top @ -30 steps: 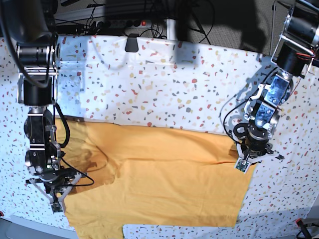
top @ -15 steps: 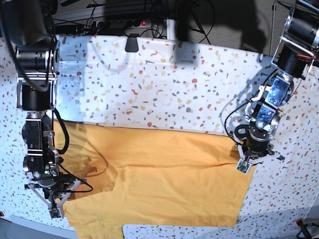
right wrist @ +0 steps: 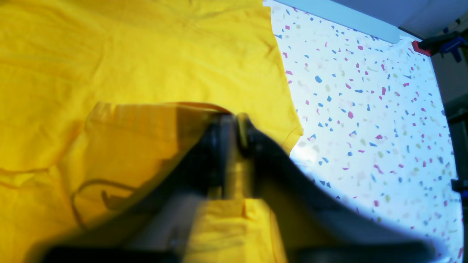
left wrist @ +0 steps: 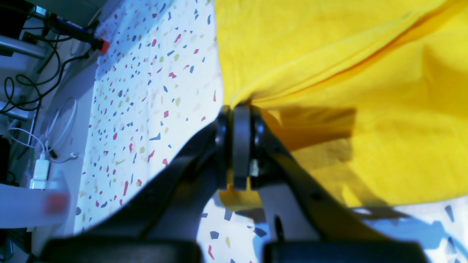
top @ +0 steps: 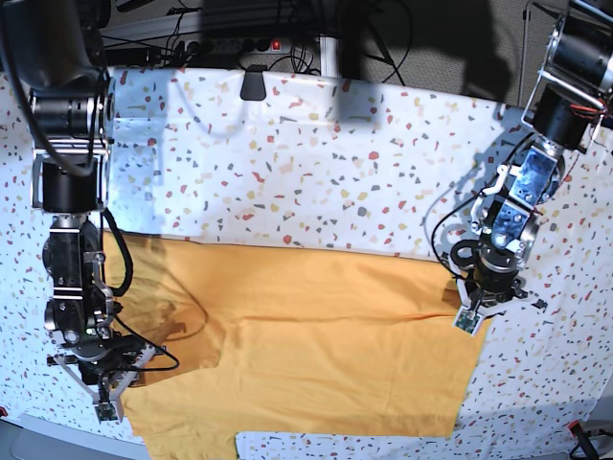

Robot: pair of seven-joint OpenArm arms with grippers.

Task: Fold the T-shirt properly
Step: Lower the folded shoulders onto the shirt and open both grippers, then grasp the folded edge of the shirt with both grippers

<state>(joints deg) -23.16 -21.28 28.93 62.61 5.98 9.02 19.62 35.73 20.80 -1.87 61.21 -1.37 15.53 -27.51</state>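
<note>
The yellow-orange T-shirt (top: pixel 316 335) lies spread across the near half of the table, plain side up; no lettering shows. My left gripper (top: pixel 476 309), on the right of the base view, is shut on the shirt's right edge; the left wrist view shows its fingertips (left wrist: pixel 237 109) pinching a fold of the cloth (left wrist: pixel 347 91). My right gripper (top: pixel 107 395), at the front left, is just starting to open at the sleeve end; the right wrist view shows its fingers slightly parted at a raised fold of the shirt (right wrist: pixel 146 65).
The speckled white tablecloth (top: pixel 316 163) covers the table. A black object (top: pixel 253 83) sits at the back edge, with cables and a power strip (top: pixel 277 44) behind it. A red clamp (top: pixel 578 428) is at the front right corner. The front table edge is just below the shirt.
My right gripper has shifted a little toward the front left with the sleeve end, stretching that side. My left gripper has stayed nearly still on the right edge.
</note>
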